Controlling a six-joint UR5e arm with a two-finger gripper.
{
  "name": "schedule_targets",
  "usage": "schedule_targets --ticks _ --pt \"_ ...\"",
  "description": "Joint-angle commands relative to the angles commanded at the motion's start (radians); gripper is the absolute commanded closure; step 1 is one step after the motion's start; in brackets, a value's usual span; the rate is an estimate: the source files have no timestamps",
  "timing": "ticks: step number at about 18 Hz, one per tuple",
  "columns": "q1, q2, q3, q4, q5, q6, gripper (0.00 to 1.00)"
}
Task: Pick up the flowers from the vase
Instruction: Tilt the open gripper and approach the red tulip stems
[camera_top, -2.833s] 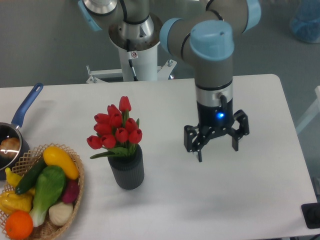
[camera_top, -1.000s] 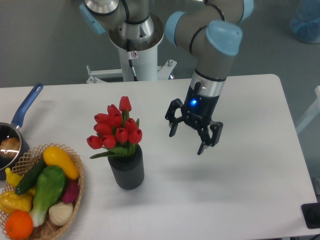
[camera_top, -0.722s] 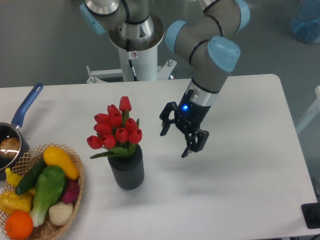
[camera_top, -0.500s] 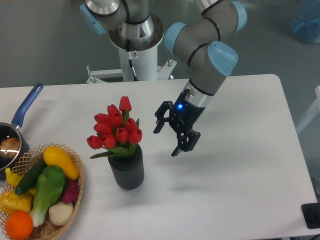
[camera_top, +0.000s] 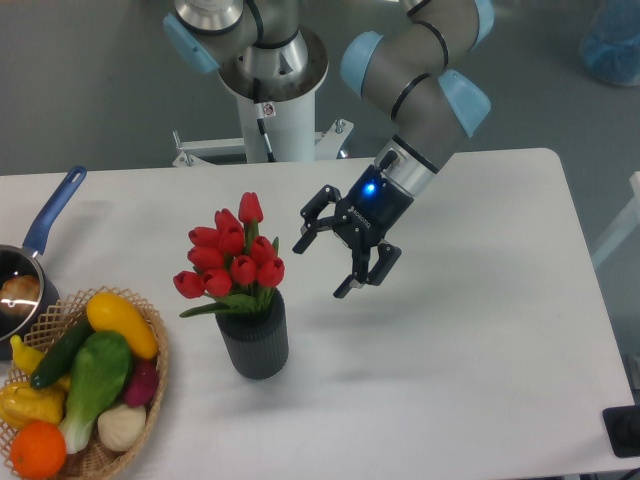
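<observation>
The flowers (camera_top: 232, 255), red tulips with green leaves, stand in the dark ribbed vase (camera_top: 255, 342) at lower left of centre on the white table (camera_top: 480, 380). The end effector (camera_top: 320, 270) hangs in the middle of the frame, just right of the blooms and apart from them, tilted so its two fingers (camera_top: 352, 283) point down and to the left. Its fingers are spread wide with nothing between them, and a blue light glows on its body. At lower left a wicker basket (camera_top: 150, 385) holds toy vegetables and fruit; a blue-handled saucepan (camera_top: 30, 265) sits at the left edge.
</observation>
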Motion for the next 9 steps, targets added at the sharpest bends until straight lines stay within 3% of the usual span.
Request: schedule_targets --ticks 9 --pt "-0.038 -0.017 -0.003 0.002 -0.072 0.0 0.0"
